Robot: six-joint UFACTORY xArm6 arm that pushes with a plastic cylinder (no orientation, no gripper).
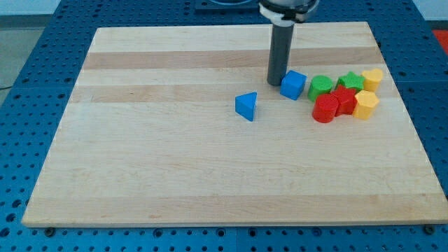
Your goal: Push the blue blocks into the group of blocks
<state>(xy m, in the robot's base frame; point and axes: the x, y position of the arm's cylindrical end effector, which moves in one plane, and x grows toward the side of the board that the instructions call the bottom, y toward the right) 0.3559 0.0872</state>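
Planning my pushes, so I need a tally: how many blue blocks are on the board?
2. The blue cube sits just right of my tip, near the group. The blue triangular block lies alone, lower left of my tip. None seem hidden.

Bright even light, soft shadows, sharp

A pale wooden board (210, 175) lies on a blue perforated table (28, 84).

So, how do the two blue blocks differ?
The blue cube is box-shaped; the blue triangular block is a wedge. The cube sits close to the group of blocks, my tip just at its left; the triangular block lies alone, farther left. Both are blue.
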